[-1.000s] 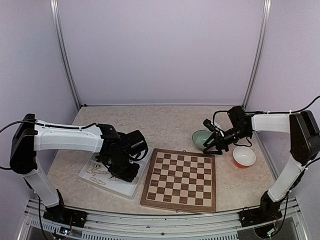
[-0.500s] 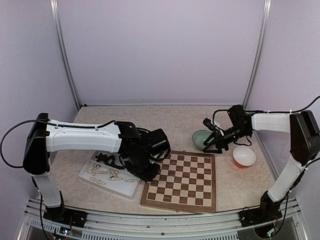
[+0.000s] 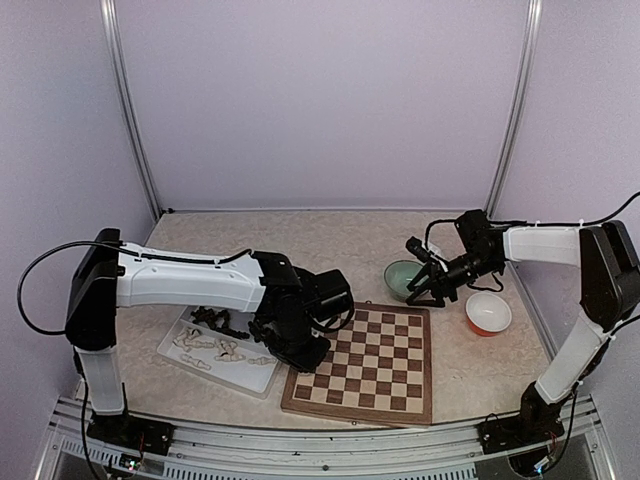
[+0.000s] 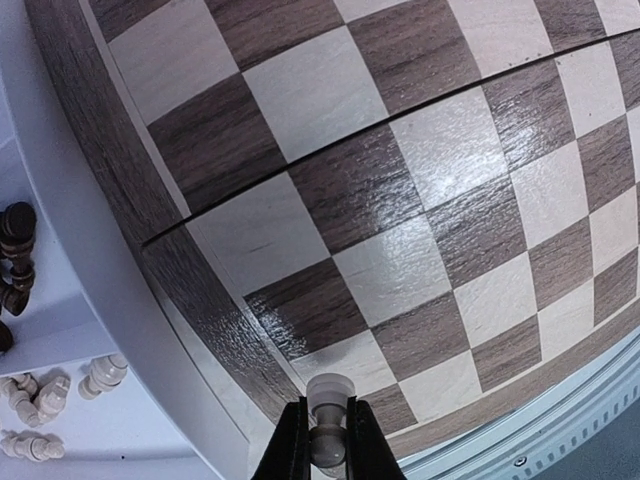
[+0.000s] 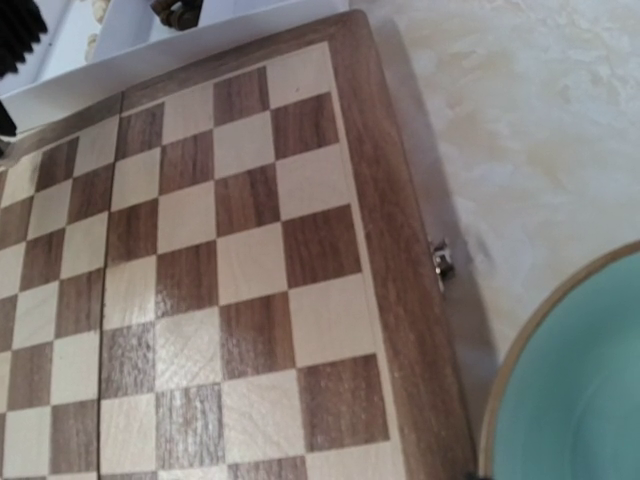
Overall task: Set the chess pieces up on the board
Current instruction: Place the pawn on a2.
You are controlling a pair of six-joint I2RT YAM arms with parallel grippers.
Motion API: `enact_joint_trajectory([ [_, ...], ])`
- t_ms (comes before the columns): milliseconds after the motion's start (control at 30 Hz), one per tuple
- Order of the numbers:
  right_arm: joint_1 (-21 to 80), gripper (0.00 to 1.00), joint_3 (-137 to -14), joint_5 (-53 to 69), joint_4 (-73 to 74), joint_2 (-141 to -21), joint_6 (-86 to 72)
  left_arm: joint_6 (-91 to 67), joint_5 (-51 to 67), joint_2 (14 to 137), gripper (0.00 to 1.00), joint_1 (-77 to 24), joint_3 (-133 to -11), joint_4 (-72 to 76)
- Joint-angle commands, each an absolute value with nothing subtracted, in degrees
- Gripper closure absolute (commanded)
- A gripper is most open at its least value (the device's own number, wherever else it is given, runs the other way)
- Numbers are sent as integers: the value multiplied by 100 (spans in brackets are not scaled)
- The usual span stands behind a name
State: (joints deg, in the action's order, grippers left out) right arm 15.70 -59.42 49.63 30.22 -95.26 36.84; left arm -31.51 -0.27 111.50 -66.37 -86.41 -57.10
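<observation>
Cream-white carved pawn [image 4: 327,392] hangs upright, clamped in the left end effector [image 4: 325,445], just above the left-edge squares of the checked wooden board [image 4: 400,200].

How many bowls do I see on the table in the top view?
2. A pale green round bowl sits just beyond the far right corner of the checked wooden chessboard; an orange round bowl with white inside sits right of that corner. No other shows.

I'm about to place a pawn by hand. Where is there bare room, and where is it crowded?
Free: the board right of the left arm; the table behind it, between tray and green bowl. Crowded: the tray's chess pieces; right of the board, orange bowl and right arm.
</observation>
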Motion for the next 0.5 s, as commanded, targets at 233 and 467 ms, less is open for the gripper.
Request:
enact_joint_trajectory([
  [233, 1644, 40, -6038, 4924, 3167, -9543, 3806, -3037, 232, 11352, 96, -6721, -8645, -5776],
  [467, 1644, 41, -6038, 4930, 3181, -9571, 3814, -3030, 253, 11390, 96, -6741, -8609, -5801],
])
